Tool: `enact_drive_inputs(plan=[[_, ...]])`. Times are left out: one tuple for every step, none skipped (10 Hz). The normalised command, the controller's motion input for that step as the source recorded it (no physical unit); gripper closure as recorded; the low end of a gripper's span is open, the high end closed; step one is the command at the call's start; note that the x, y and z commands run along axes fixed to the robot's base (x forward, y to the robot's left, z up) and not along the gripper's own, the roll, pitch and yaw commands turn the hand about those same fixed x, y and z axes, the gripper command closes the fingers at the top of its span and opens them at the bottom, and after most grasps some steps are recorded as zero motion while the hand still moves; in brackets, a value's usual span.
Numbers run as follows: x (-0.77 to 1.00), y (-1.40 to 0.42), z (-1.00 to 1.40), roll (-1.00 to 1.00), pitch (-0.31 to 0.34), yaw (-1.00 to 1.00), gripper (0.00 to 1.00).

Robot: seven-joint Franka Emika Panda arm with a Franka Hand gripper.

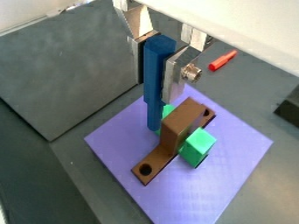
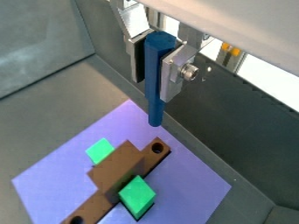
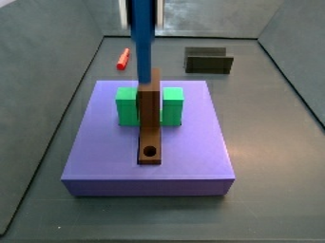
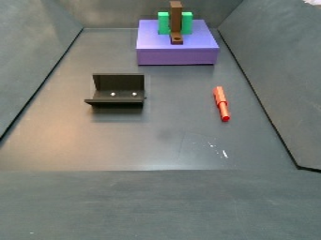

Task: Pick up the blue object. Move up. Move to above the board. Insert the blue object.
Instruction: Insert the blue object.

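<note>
Blue rod [image 1: 156, 83], one only, hangs upright, clamped in the gripper [image 2: 160, 63] above the board's [image 3: 150, 128] near end. One board, one purple slab [image 3: 191, 157], two green blocks [image 3: 170, 104], one red stick [image 4: 222, 102], one fixture [image 4: 116, 91]; open floor lies around them.

We see a red stick [image 4: 222, 103] lying well apart from the fixture [image 4: 116, 91], and two green blocks [image 3: 129, 105] atop the purple slab [image 3: 191, 161].
</note>
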Motion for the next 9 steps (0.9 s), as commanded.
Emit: enact_drive_inputs(plan=[[0.03,-0.27,-0.59,0.11,-0.056,0.08,1.0],[0.12,-0.25,-0.65,0.15,-0.071,0.14,1.0],[0.17,-0.22,-0.61,0.22,-0.054,0.23,1.0],[0.15,-0.21,-0.56,0.19,-0.04,0.19,1.0],[0.14,-0.18,-0.56,0.17,-0.033,0.16,1.0],[0.17,-0.16,-0.51,0.18,-0.024,0.14,1.0],[0.23,-0.09,-0.41,0.21,0.0,0.15,1.0],[0.11,-0.05,-0.34,0.16,0.0,0.15,1.0],[0.0,0.0,-0.22,0.1,0.0,0.09,1.0]])
